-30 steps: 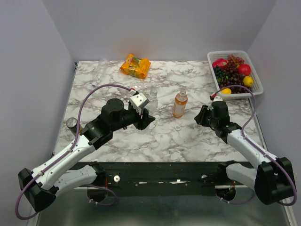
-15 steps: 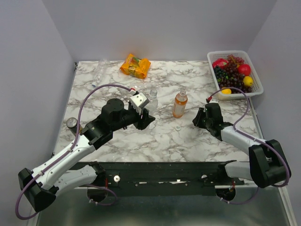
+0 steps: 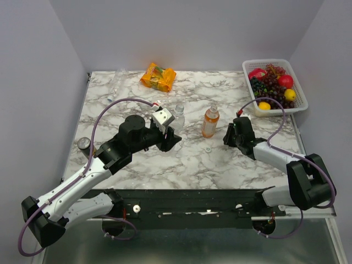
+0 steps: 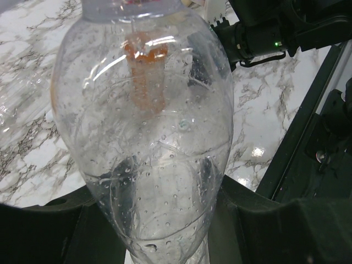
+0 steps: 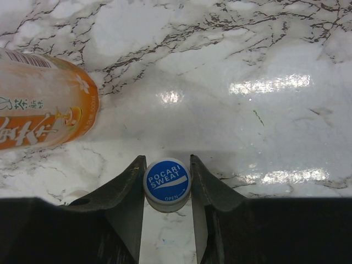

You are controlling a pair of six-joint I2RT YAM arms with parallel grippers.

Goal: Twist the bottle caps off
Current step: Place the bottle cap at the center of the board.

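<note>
Marble table (image 3: pixel 187 165) with two arms reaching in from the near edge. Left gripper (image 3: pixel 171 137) clamped on a clear bottle (image 3: pixel 177 116), held upright left of the table's middle. In the left wrist view, bottle wall filling the frame between the two dark fingers, droplets inside the plastic, neck cut off at the top edge; cap on or off not clear from either view. Right gripper (image 3: pixel 227 136) low over the marble, just right of the orange bottle (image 3: pixel 210 122) and apart from it, pinching a blue cap (image 5: pixel 167 180) between its fingers, printed top facing the wrist camera. Orange bottle upright near the table's middle. Small clear cap (image 3: pixel 208 148) loose on the marble just in front of the orange bottle. Second clear bottle (image 3: pixel 116 81) lying on its side near the far left corner. Orange snack packet (image 3: pixel 158 76) by the far edge. White basket (image 3: pixel 267 60) of fruit at the far right corner.
</note>
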